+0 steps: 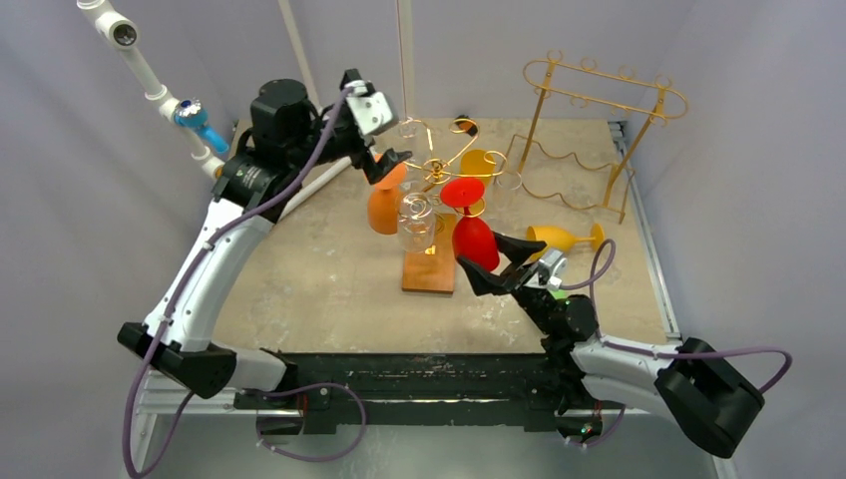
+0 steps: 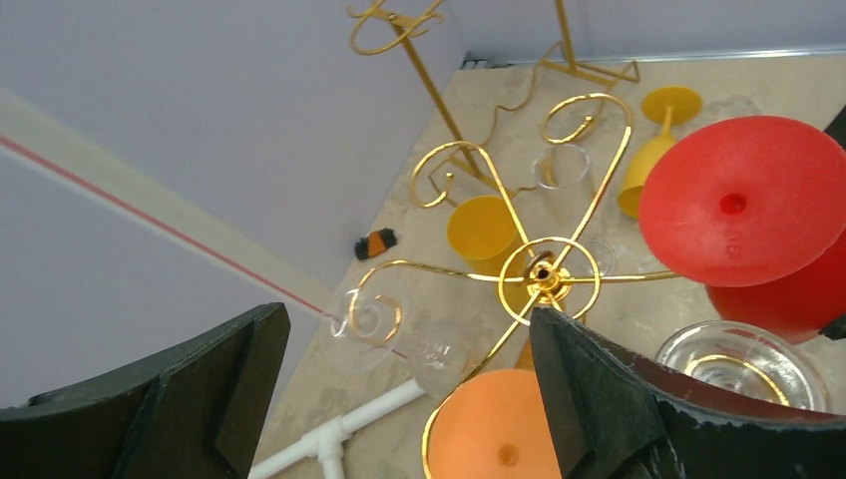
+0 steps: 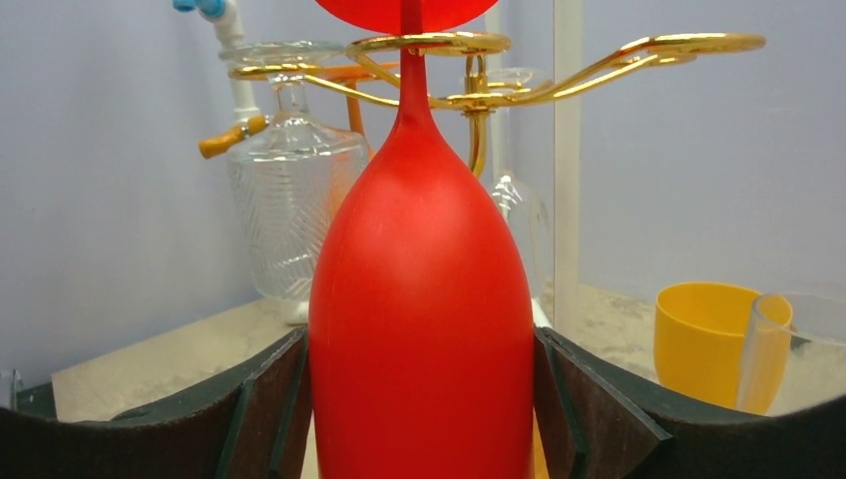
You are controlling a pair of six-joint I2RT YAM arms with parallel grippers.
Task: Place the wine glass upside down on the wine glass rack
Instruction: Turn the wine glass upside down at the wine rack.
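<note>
A gold rack (image 1: 436,168) with spiral arms stands on a wooden base (image 1: 429,271) at mid table. A red wine glass (image 1: 473,235) hangs upside down from it, stem through a gold ring (image 3: 429,43), foot on top (image 2: 738,200). My right gripper (image 1: 479,249) is shut on its bowl (image 3: 421,299), with both fingers against the sides. An orange glass (image 1: 384,208) and a clear glass (image 1: 416,222) also hang upside down. My left gripper (image 1: 387,163) is open above the orange glass's foot (image 2: 499,434), touching nothing.
A yellow glass (image 1: 564,238) lies on its side to the right of the rack. A yellow glass (image 1: 479,162) and a clear glass (image 1: 509,185) are behind it. A second gold wire rack (image 1: 599,120) stands at the back right. A white pipe (image 1: 150,80) runs at the left.
</note>
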